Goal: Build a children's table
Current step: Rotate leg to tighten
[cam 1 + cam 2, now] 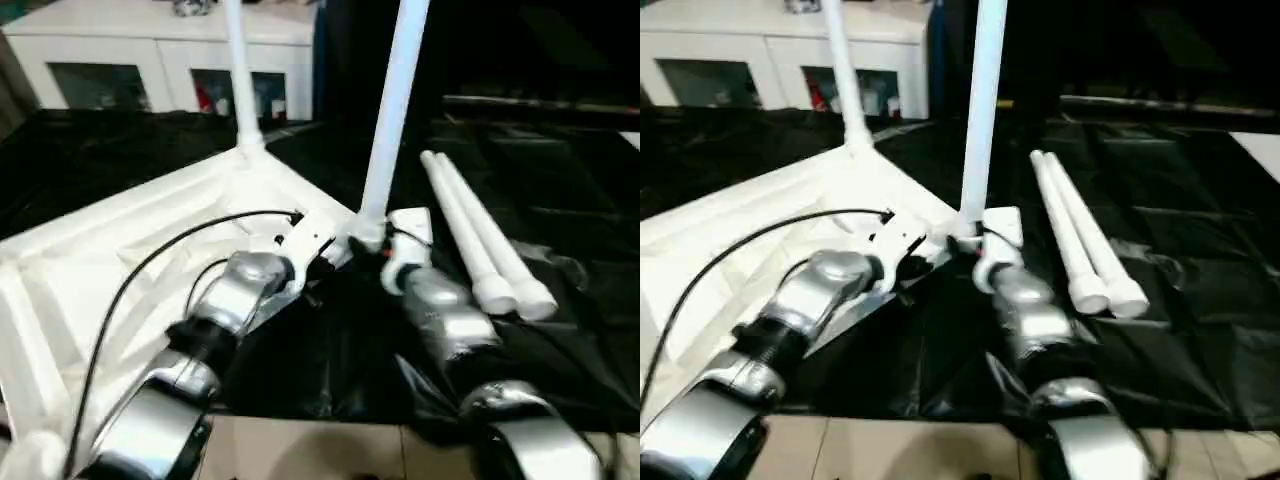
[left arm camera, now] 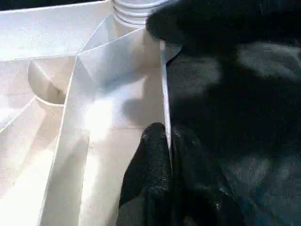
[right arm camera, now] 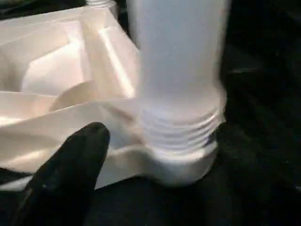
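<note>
The leg (image 1: pixel 392 110) stands upright in the top's (image 1: pixel 120 250) near corner socket (image 3: pixel 181 162) — threads showing, so not yet home. Right hand (image 1: pixel 372 240) sits at its base, grip unclear; left hand (image 2: pixel 162 155) pinches shut on the top's rim beside that socket.

Two loose legs (image 1: pixel 485 240) lie well right of the upright leg (image 1: pixel 392 120).

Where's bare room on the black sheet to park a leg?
Free: the black sheet right of the two loose legs. Crowded: the tabletop corner, where the left tool and right tool meet.
</note>
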`<state>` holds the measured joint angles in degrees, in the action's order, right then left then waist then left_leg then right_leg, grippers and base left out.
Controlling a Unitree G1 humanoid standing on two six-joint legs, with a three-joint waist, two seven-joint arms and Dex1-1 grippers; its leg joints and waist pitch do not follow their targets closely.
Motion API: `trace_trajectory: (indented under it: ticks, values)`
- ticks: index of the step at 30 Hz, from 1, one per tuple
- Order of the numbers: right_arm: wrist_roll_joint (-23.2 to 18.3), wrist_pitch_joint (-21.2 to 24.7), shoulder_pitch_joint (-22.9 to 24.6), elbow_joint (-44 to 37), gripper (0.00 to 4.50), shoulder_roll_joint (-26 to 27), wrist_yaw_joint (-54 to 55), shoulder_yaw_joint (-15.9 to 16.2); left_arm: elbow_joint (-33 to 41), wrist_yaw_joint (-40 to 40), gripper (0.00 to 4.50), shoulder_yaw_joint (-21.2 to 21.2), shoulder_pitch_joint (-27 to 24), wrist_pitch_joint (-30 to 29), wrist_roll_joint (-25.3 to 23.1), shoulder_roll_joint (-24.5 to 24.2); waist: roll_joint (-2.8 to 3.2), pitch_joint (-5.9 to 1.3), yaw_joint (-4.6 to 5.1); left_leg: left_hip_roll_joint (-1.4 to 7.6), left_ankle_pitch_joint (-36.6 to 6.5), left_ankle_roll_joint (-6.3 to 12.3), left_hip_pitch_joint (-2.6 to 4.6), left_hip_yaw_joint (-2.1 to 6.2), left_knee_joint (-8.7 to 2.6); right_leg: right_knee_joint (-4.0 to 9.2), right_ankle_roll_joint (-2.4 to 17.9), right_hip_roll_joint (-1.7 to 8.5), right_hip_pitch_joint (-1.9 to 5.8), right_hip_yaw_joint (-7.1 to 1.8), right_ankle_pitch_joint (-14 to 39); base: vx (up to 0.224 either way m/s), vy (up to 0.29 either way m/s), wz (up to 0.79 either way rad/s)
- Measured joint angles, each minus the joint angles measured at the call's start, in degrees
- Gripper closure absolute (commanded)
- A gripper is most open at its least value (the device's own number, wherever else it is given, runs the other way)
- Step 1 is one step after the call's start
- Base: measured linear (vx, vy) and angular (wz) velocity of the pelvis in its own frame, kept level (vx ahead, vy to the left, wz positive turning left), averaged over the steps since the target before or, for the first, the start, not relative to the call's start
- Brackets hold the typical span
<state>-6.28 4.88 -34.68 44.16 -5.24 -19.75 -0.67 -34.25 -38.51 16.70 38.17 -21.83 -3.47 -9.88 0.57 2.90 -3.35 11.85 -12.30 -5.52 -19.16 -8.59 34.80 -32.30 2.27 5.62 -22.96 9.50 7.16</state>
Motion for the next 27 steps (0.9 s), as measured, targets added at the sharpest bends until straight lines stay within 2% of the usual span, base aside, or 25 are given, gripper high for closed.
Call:
trace_trajectory:
  ticks: [4,7,11,16,20,21,24,27]
  values:
    - [0.5,2.4,4.5,-10.1,0.05,-9.7,-14.1,4.8,8.2,-6.9,4.5,1.8,-4.2,0.4,1.1,-4.7,0.01,-0.01,-1.82,0.1,0.1,0.12,-0.18,-0.17,-0.49,-1.1,0.6,-0.15,-0.87,-0.17,0.8,0.056,-0.04,0.01]
    - [0.2,3.8,6.4,-14.8,0.05,-15.0,-22.4,5.9,11.2,-11.6,4.5,2.0,-6.4,1.9,2.5,-7.9,0.01,0.0,-2.11,0.11,0.1,0.12,-0.35,-0.17,-0.48,-1.84,0.9,-0.22,-1.37,-0.21,1.3,0.0,0.0,0.0]
    - [-1.7,7.2,8.3,-21.3,0.05,-20.7,-33.6,8.9,15.6,-19.0,4.5,2.3,-9.5,2.6,4.4,-12.2,-0.02,0.02,-2.12,0.18,0.1,0.07,-0.36,-0.18,-0.45,-1.89,0.7,-0.37,-1.46,-0.2,1.4,0.0,0.0,0.0]
    - [-2.7,8.4,8.5,-23.6,0.05,-21.2,-39.0,11.8,18.5,-23.7,4.5,4.0,-10.5,2.6,5.6,-13.8,-0.19,0.11,-2.5,0.18,0.2,-0.1,-0.37,-0.19,-0.32,-1.84,0.7,-0.36,-1.33,-0.49,1.4,0.0,0.0,0.0]
    - [-2.1,8.4,8.4,-23.4,0.05,-21.1,-39.7,12.5,19.0,-24.2,4.5,4.1,-10.6,2.6,5.9,-14.1,-0.31,0.18,-2.67,0.14,0.1,-0.23,-0.3,-0.29,-0.26,-1.74,0.5,-0.35,-1.08,-0.71,1.3,0.0,0.0,0.0]
    - [-2.1,8.5,8.4,-23.4,0.21,-21.1,-39.8,12.5,19.0,-24.2,4.5,4.1,-10.6,2.6,5.9,-14.1,-0.34,0.18,-2.66,0.14,0.1,-0.24,-0.3,-0.28,-0.22,-1.73,0.5,-0.34,-1.04,-0.72,1.3,0.0,0.0,0.0]
    - [-1.9,8.5,8.4,-23.4,0.21,-21.2,-40.1,12.7,19.0,-24.3,4.5,4.1,-10.6,2.5,5.9,-14.2,-0.37,0.17,-2.58,0.14,0.1,-0.24,-0.33,-0.28,-0.12,-1.72,0.5,-0.34,-1.04,-0.74,1.3,0.0,0.0,0.0]
    - [-2.0,8.6,8.3,-23.2,0.58,-20.9,-40.0,12.6,19.1,-24.3,4.5,4.1,-10.6,2.4,5.9,-14.4,-0.37,0.17,-2.54,0.15,0.1,-0.23,-0.33,-0.27,-0.13,-1.75,0.5,-0.34,-1.04,-0.73,1.2,0.0,0.0,0.0]
